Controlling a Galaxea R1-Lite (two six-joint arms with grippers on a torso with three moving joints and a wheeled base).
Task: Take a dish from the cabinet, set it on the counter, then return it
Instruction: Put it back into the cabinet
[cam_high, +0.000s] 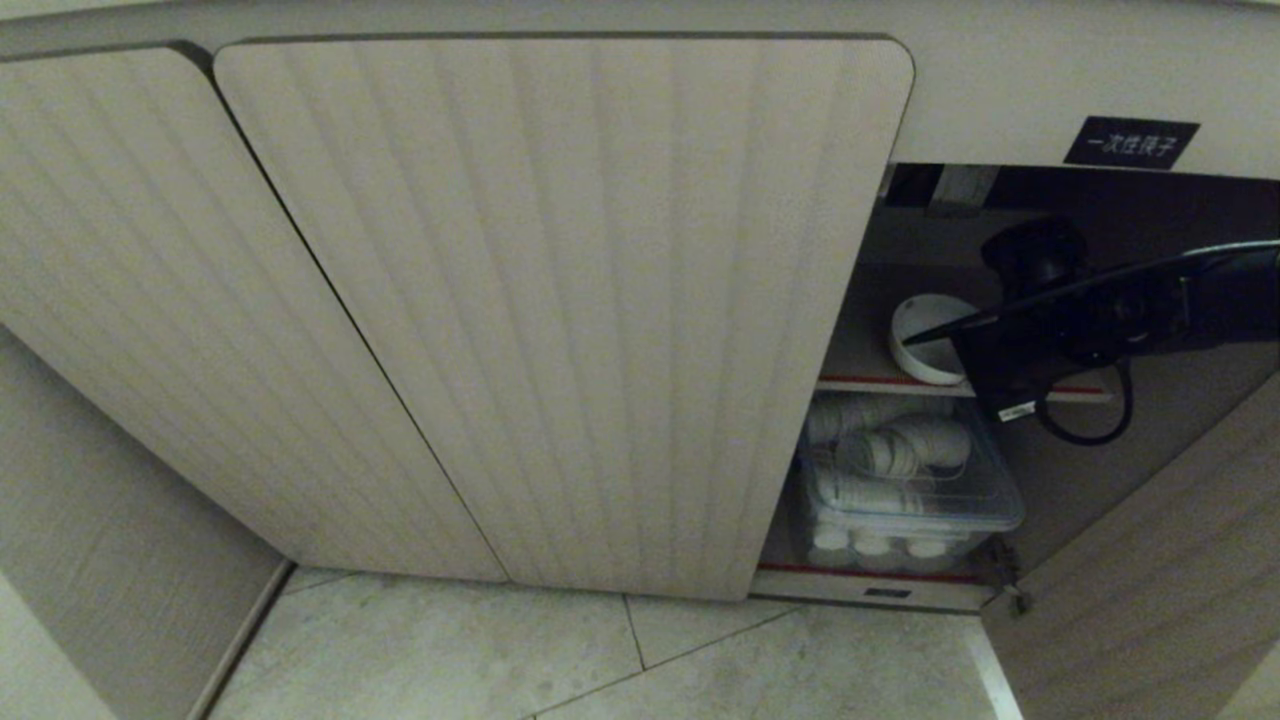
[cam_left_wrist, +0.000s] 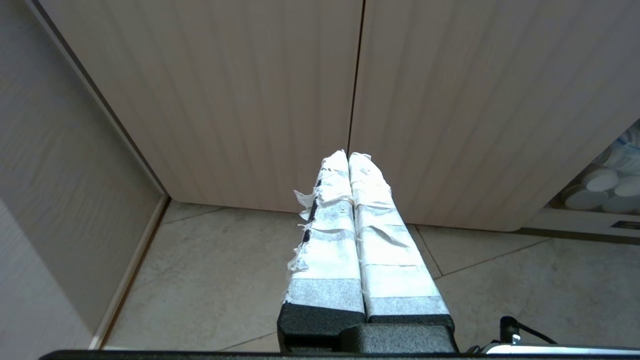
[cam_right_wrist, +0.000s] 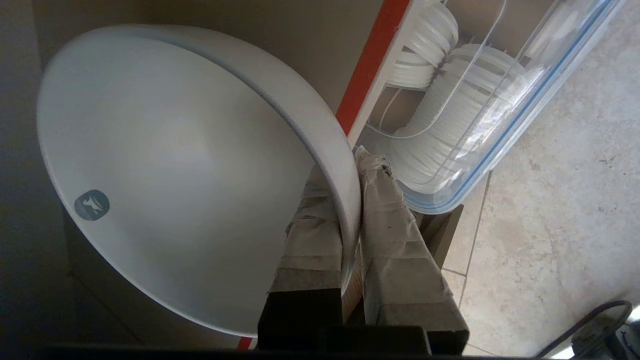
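Observation:
The dish (cam_high: 925, 335) is a plain white bowl at the upper shelf of the open right bay of the cabinet (cam_high: 560, 300). My right gripper (cam_high: 968, 352) reaches in from the right and is shut on its rim. In the right wrist view one taped finger lies inside the dish (cam_right_wrist: 175, 165) and the other outside, so the right gripper (cam_right_wrist: 345, 165) pinches the rim. The bowl is tilted, and I cannot tell whether it touches the shelf. My left gripper (cam_left_wrist: 348, 155) is shut and empty, parked above the floor before the closed doors. The counter is out of view.
The red-edged shelf (cam_high: 870, 383) lies under the dish. Below it a clear plastic box (cam_high: 905, 480) holds stacked ribbed white cups. The swung-open door (cam_high: 1150, 580) stands at the right. A black label (cam_high: 1130, 142) sits above the opening. Tiled floor (cam_high: 600, 660) lies below.

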